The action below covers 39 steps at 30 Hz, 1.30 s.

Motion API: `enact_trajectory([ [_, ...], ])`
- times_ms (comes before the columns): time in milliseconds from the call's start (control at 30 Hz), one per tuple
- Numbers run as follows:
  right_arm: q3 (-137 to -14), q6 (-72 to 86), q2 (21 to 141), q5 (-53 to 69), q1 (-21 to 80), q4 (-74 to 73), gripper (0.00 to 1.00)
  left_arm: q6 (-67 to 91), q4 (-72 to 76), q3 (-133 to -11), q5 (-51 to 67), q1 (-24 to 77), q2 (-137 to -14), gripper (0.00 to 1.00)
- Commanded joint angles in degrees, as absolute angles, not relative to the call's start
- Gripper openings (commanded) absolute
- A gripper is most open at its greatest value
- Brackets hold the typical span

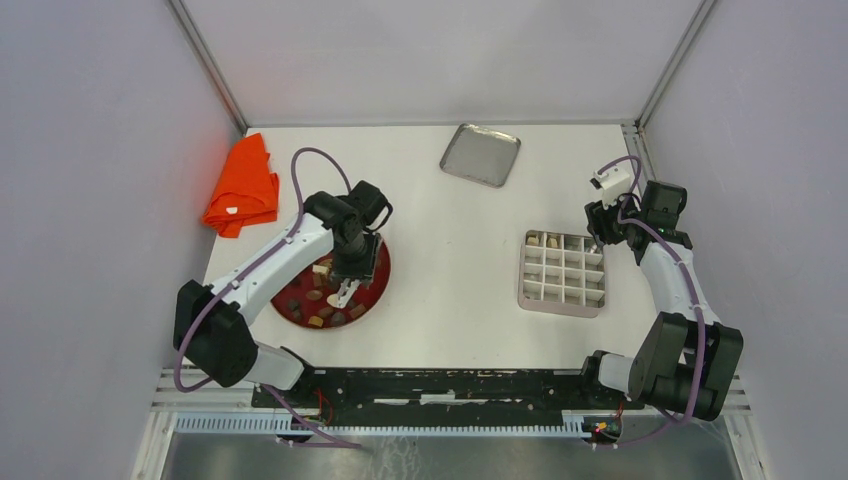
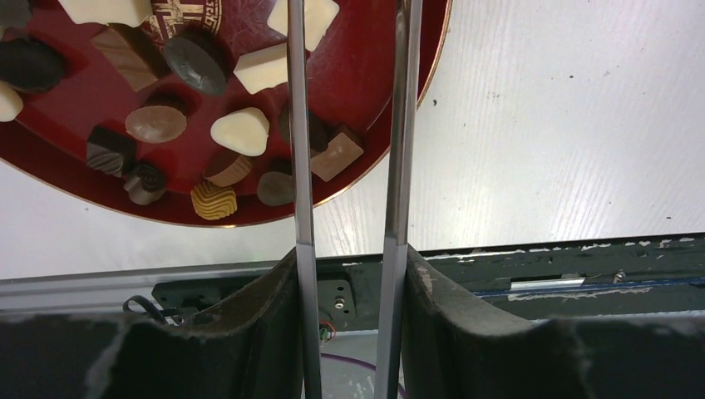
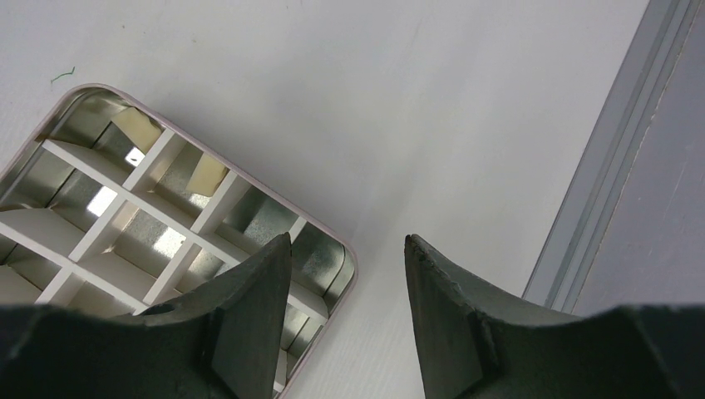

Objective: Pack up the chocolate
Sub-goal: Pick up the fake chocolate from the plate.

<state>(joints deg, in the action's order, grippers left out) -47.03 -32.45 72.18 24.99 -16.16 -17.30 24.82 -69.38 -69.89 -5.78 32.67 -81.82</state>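
I am hanging my left gripper (image 1: 346, 288) over the red plate (image 2: 357, 66), holding its two long thin metal fingers (image 2: 401, 166) partly apart and roughly parallel, with a clear gap running between them. The chocolate (image 2: 241, 130) is lying scattered across that plate in dark, tan and cream pieces. In my left wrist view a tan square piece (image 2: 337, 155) is sitting in the gap, close to one finger and clear of the other. A dark piece (image 2: 319, 131) beside it is showing partly behind that nearer finger, which is also crossing in front of a cream piece (image 2: 320, 18) higher up. Nothing is bridging both fingers along the length I am seeing, so I am gripping nothing there. The fingertips are running off the top edge of that view, and from above they are looking too small for me to tell whether they are touching a piece. I am holding my right gripper (image 3: 347, 241) well apart from the plate, just beside the far right corner of the divided tin (image 1: 521, 280). Its two dark fingers (image 3: 249, 307) are standing open, with a corner of the tin and the bare table (image 3: 416, 100) showing between them. Two tan pieces (image 1: 533, 240) are lying in the tin's far row, in the two left compartments.
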Motion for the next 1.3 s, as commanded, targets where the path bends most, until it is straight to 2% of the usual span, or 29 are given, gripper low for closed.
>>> enact_trajectory([
  [0,-47.2,-33.13,72.35,25.49,-15.91,-16.63,0.59,24.61,-65.58,-68.79,-3.56,32.35,-81.99,0.46],
  [1267,-47.11,-33.26,72.48,25.78,-15.92,-16.7,0.59,24.24,-65.07,-63.37,-4.42,32.33,-80.79,0.46],
])
